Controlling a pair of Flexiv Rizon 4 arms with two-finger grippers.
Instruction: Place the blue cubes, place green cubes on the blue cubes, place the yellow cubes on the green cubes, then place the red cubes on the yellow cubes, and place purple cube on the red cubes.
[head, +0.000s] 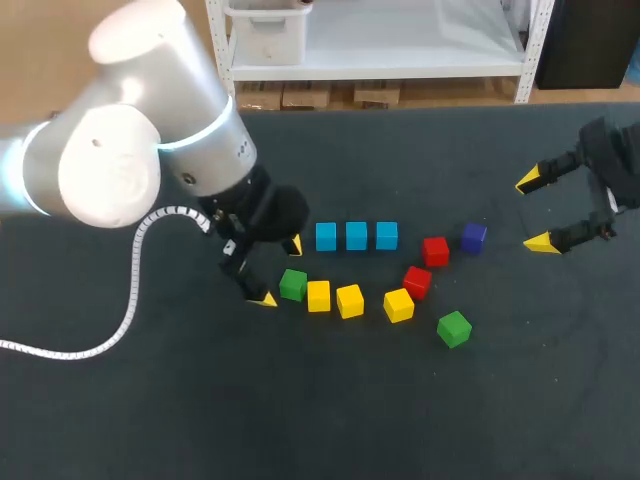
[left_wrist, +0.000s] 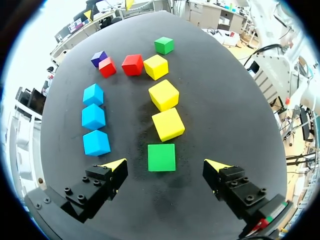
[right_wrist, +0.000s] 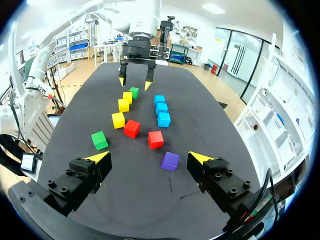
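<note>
The three blue cubes (head: 357, 236) are laid in a row on the dark surface (head: 150, 400), close side by side, with nothing on top of them. The first step is therefore judged done, and the green layer is judged to be the step in hand.

The left hand (head: 278, 272) is held low over the surface with its fingers well apart and nothing gripped. In the left wrist view the near green cube (left_wrist: 161, 157) is seen just ahead of the yellow tips and in line with the gap between them, touched by neither finger. Just beyond it the three yellow cubes (left_wrist: 168, 124) run on in a line parallel to the blue row, the nearest of them just beside the green cube.

The second green cube (head: 454, 328) lies apart at the far end of that line. The two red cubes (head: 435, 251) and the purple cube (head: 474, 237) are gathered past the end of the blue row.

The right hand (head: 534, 212) is held at the right side of the surface, fingers spread and empty, well clear of every cube.

For the next move, the left hand would have to be brought forward and down until the near green cube sits between the fingers, then closed on its two free sides. The yellow neighbour should be left undisturbed. Once lifted, the cube would need to be set squarely on the blue row.
</note>
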